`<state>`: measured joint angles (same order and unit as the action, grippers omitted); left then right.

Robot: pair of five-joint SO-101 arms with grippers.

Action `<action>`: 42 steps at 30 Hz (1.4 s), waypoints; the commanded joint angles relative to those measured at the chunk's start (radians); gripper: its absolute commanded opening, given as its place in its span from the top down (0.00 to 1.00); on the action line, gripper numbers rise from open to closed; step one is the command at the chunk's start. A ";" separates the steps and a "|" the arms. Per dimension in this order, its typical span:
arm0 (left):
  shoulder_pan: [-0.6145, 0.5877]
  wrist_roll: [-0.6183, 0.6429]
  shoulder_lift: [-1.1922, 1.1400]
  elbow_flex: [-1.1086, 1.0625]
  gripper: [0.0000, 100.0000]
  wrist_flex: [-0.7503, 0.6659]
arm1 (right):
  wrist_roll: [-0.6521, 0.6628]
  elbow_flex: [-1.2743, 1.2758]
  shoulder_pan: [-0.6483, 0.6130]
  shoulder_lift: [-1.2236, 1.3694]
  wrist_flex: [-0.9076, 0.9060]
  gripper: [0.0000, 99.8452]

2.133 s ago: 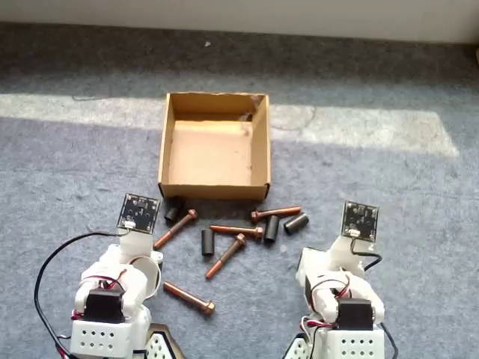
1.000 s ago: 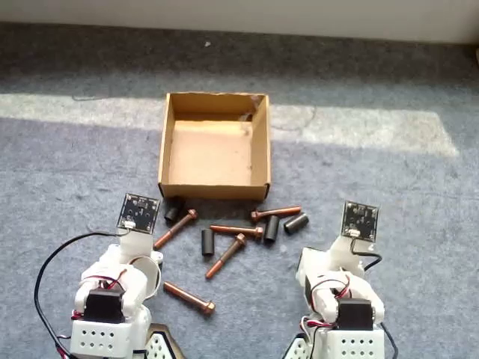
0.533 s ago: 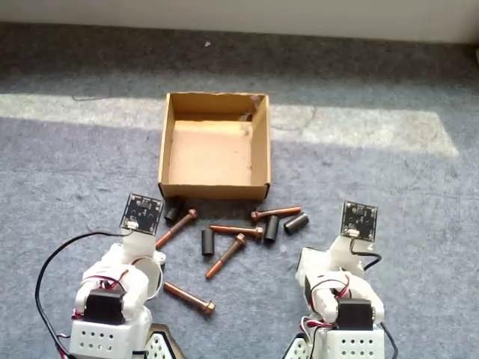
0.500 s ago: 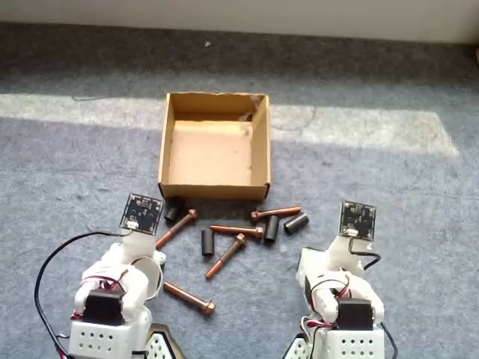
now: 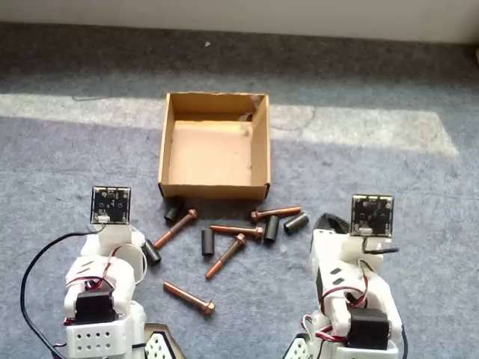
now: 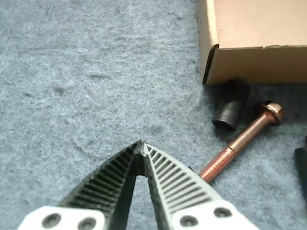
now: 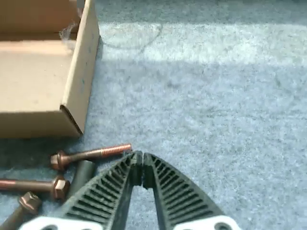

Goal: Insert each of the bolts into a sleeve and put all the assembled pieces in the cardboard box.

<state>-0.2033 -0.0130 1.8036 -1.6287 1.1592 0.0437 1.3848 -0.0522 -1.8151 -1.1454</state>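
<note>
Left gripper (image 6: 141,149): tips pressed together, nothing held, over grey carpet (image 5: 67,157); a dark sleeve (image 6: 230,108) and a copper bolt (image 6: 242,143) lie ahead, beside the near corner of the cardboard box (image 5: 215,191). Centre: five bolts (image 5: 224,255) and several sleeves (image 5: 207,242) lie loose and unassembled before the box, whose floor is bare. Right gripper (image 7: 139,162): likewise closed on nothing, its tip just beside one bolt's threaded end.

Lighting was soft daylight, moderately bright. In the high view a pale band of sunlight (image 5: 359,129) crossed the grey surface (image 5: 67,179) level with the far end of the cardboard box (image 5: 213,191); the strip beyond it lay darker. Soft shadow gathered under the box's near wall. The right wrist view showed the same band.
</note>
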 commanded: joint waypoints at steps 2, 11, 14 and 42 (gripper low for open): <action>-0.024 0.005 0.013 -0.002 0.99 -0.048 | -0.121 -0.159 -0.031 0.243 0.016 0.99; -0.025 0.005 0.013 -0.008 0.99 -0.048 | -0.462 -0.415 -0.229 0.946 0.015 0.80; -0.025 0.005 0.013 -0.008 0.99 -0.048 | -0.542 -0.450 -0.275 1.104 0.016 0.75; -0.025 0.005 0.013 -0.035 0.99 -0.054 | -0.686 -0.572 -0.289 1.636 0.257 0.94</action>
<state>-0.2202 -0.0130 1.8036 -1.6686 1.1239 -0.6437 0.8554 -0.3360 -0.1780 -0.9214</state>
